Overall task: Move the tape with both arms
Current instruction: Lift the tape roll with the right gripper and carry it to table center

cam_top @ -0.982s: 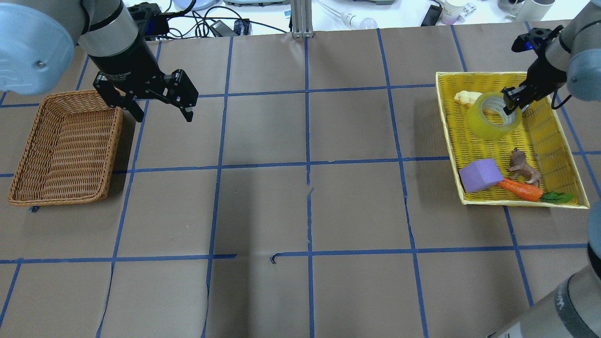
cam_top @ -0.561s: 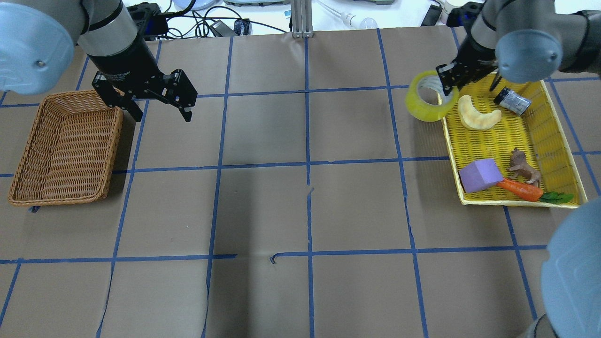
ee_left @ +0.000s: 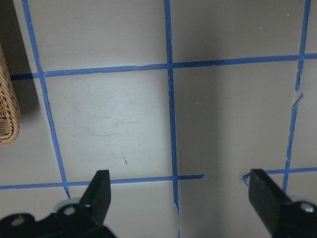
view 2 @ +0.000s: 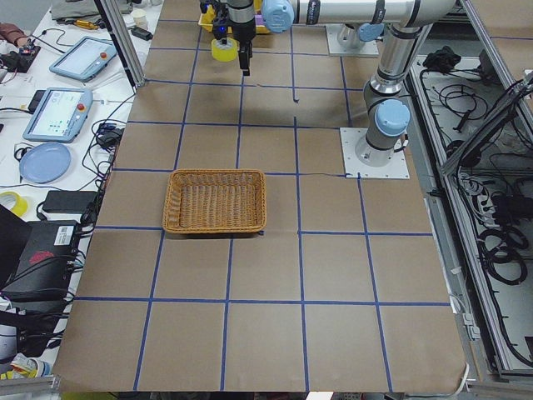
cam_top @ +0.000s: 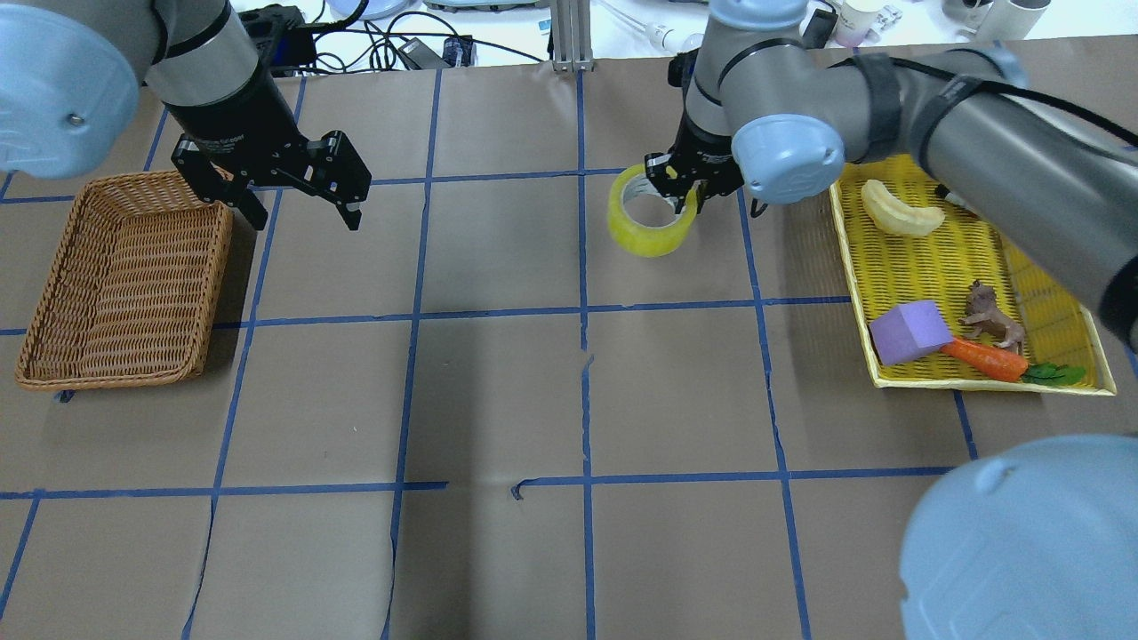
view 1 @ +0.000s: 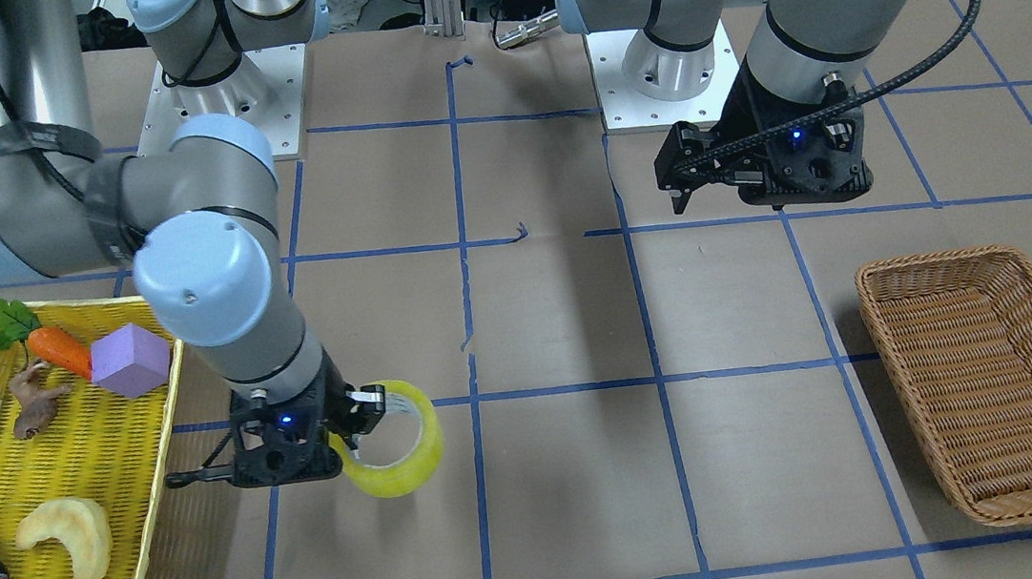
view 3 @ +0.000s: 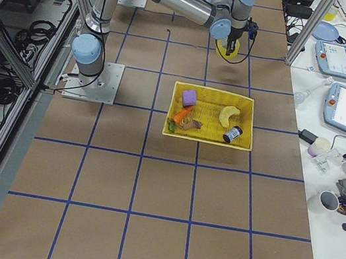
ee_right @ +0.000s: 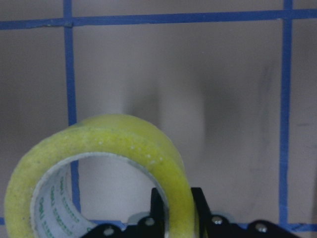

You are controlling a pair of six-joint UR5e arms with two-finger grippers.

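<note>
**Front-facing view.** The right claw (view 1: 350, 430) is clamping one wall of the tape (view 1: 397, 484). The ring is hanging just off the yellow tray (view 1: 150, 548), on the side facing the wicker basket (view 1: 995, 373), and seems to be riding clear of the tabletop (view 1: 558, 323).

**Overhead.** The tape is sitting out past the tray, between it and the basket but nearer the tray. The left claw (cam_top: 307, 215) is waiting far from the tray, jaws apart and gripping nothing.

**Left side view.** The tape is showing as a small yellow ring just in front of the tray.

**Right side view.** The tape is mostly hiding behind the far end of the arm, and I cannot read the grip here.

**Left wrist.** The jaws are standing wide, with only bare tabletop between them.

**Right wrist.** The fingers (ee_right: 157, 206) are pinching the ring's wall, one inside the core and one on the outer film.

**Handling, my judgement.**
- The roll is looking light.
- Its stiff core is likely resisting the squeeze.
- The outer film is probably slick.
- Held by one wall, it may be free to swing.
- The free wall opposite the grip looks the best hold for the left claw, with one finger through the hole.
</note>
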